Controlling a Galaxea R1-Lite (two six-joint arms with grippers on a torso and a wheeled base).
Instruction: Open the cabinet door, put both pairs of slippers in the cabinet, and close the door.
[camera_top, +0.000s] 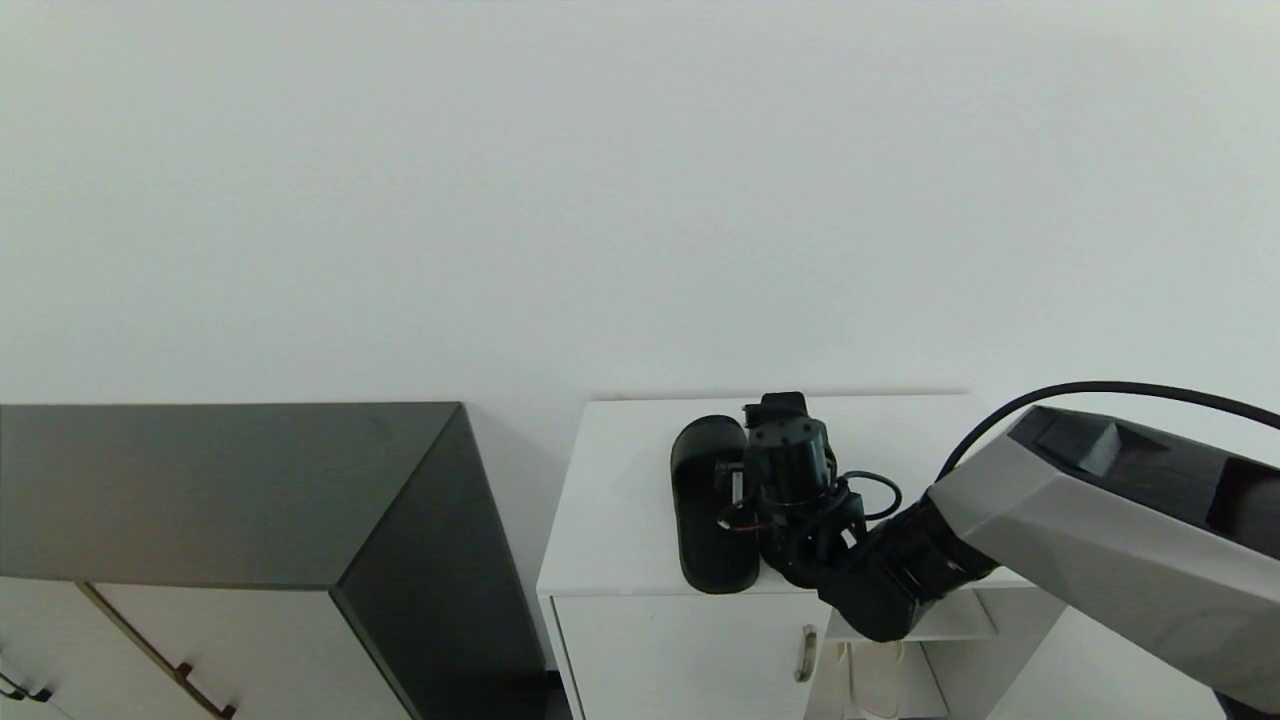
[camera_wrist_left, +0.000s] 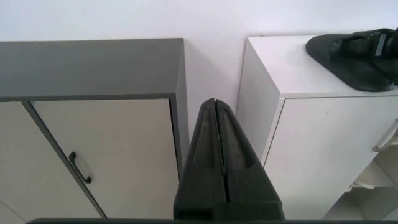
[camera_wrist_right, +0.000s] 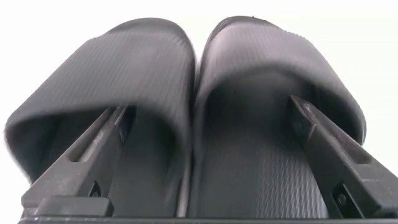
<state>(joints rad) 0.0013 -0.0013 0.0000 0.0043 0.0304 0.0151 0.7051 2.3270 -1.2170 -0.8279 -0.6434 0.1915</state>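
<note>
The right arm (camera_top: 1080, 510) stretches in from the right, its wrist turned toward the left. The right gripper (camera_wrist_right: 208, 111) holds its fingers (camera_wrist_right: 87, 162) spread wide apart. The left gripper (camera_wrist_left: 216, 118) has its two fingers pressed flat together.

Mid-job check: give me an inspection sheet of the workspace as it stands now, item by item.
Surface: white cabinet top, carrying the black slippers near its front edge.
Job's things: black slippers side by side on top; right compartment open, with what looks like a pale pair inside; left door shut.
Clutter: nothing seen.
Grippers: right gripper open, one finger under each black slipper's strap; left gripper shut and empty, in front of the gap between the cabinets.
Cables: black cable arching over the right arm.
Surroundings: dark-topped cabinet on the left; white wall behind.
</note>
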